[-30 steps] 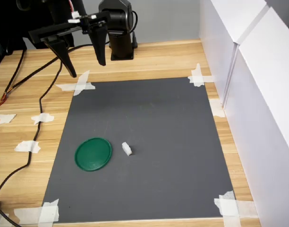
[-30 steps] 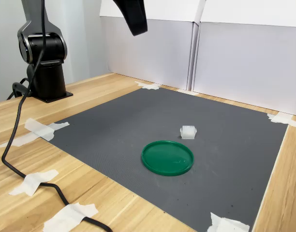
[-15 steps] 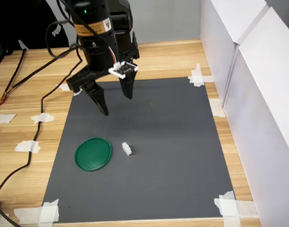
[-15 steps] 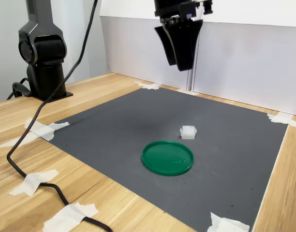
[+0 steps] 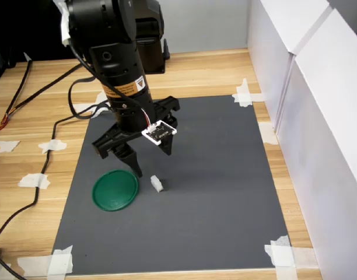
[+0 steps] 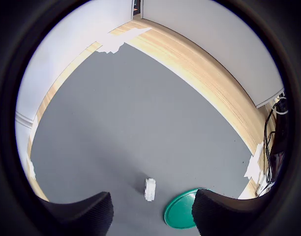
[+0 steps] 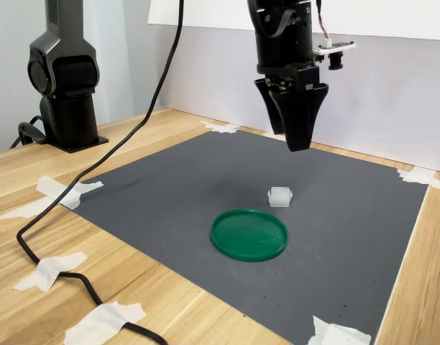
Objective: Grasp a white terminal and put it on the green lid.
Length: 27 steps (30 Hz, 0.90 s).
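Note:
A tiny white terminal (image 5: pixel 157 184) lies on the grey mat (image 5: pixel 225 175), just to the right of the flat round green lid (image 5: pixel 115 190) in the first exterior view. The two do not touch. My gripper (image 5: pixel 150 156) hangs open above the mat, a little behind the terminal, with nothing between its fingers. The second exterior view shows the gripper (image 7: pixel 298 140) well above the terminal (image 7: pixel 280 196), and the lid (image 7: pixel 249 234) nearer the camera. In the wrist view the terminal (image 6: pixel 150 189) sits between my two dark fingers (image 6: pixel 86 216), beside the lid (image 6: pixel 185 216).
The arm's black base (image 5: pixel 149 35) stands at the back on the wooden table. A black cable (image 5: pixel 50 128) trails along the first exterior view's left. White tape scraps (image 5: pixel 244 93) hold the mat's corners. White panels (image 5: pixel 307 116) wall off the first exterior view's right side.
The arm has swung from the back of the table out over the mat and come down toward the terminal. The gripper stays open. Terminal and lid have not moved.

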{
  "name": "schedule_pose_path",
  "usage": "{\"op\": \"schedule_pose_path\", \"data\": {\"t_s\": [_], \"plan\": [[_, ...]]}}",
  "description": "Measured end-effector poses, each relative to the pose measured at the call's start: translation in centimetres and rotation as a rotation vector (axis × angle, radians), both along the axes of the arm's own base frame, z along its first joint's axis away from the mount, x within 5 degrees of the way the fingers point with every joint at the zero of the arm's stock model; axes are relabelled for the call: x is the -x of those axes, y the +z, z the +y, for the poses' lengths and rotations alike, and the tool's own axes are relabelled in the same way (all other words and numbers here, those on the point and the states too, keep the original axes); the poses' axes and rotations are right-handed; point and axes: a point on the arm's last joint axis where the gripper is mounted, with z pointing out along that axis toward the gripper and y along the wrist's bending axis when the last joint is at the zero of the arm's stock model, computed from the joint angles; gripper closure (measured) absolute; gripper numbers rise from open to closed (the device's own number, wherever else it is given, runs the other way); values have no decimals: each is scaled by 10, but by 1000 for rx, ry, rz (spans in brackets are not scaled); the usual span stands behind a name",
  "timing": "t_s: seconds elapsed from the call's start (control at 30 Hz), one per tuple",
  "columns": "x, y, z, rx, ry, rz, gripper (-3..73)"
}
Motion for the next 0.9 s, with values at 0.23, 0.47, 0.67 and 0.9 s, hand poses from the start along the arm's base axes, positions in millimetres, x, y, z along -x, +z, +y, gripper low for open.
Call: {"op": "schedule_pose_path", "data": {"t_s": [0.23,0.47,0.67,0.9], "plan": [[4,-15,10,-13,-4,3,29],[1,-37,8,22,-4,35,34],[-5,-52,5,61,3,55,42],[-9,-69,5,73,10,87,44]]}}
